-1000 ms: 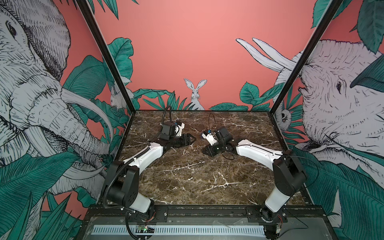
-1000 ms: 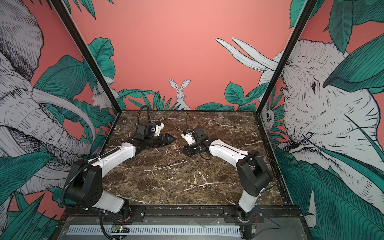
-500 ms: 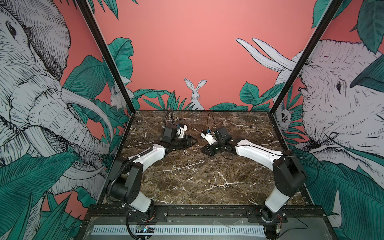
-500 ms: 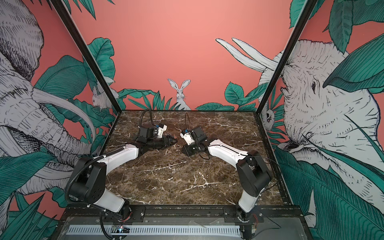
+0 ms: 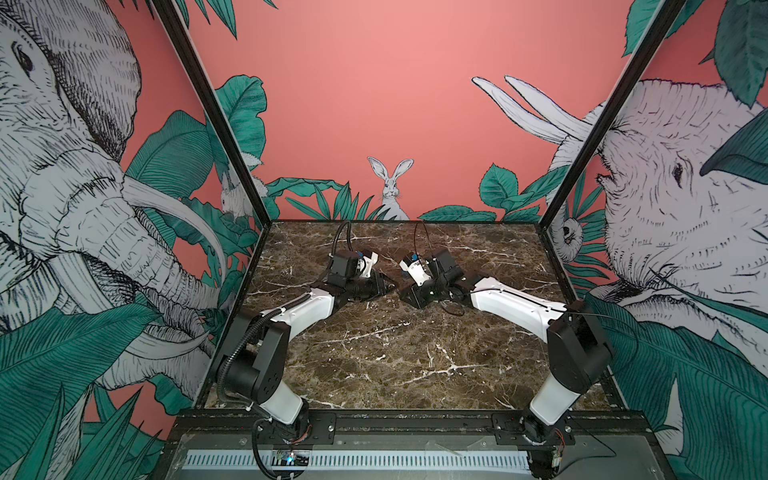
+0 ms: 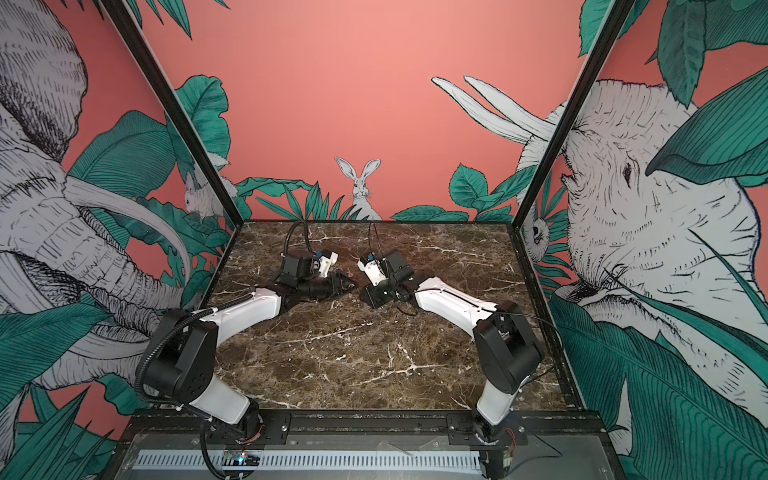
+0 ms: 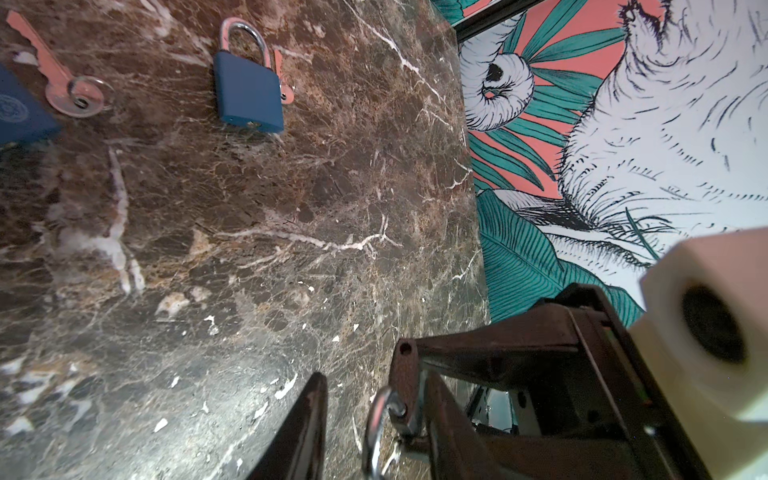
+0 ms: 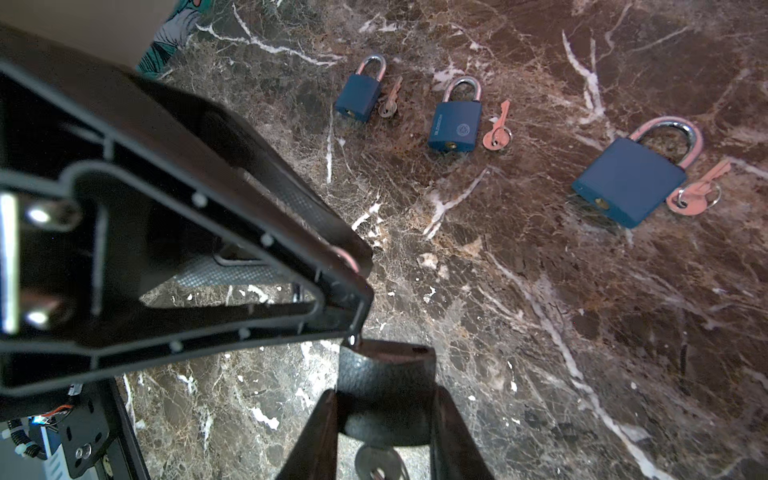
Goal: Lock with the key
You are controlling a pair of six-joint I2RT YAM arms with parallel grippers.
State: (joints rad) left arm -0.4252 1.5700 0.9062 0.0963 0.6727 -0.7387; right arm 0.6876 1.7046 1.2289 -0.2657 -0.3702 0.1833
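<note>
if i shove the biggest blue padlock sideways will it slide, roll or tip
The biggest blue padlock lies flat on its broad face, so it should slide rather than roll or tip. The marble table looks polished, so it may skid and spin easily. Its metal shackle suggests it is heavy for its size. The key close beside it would probably get dragged along.

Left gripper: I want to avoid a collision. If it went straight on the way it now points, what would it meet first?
Probably the silver shackle of the dark textured padlock clamped in the right gripper; it sits between the left gripper's fingers. Depth is unclear.
</note>
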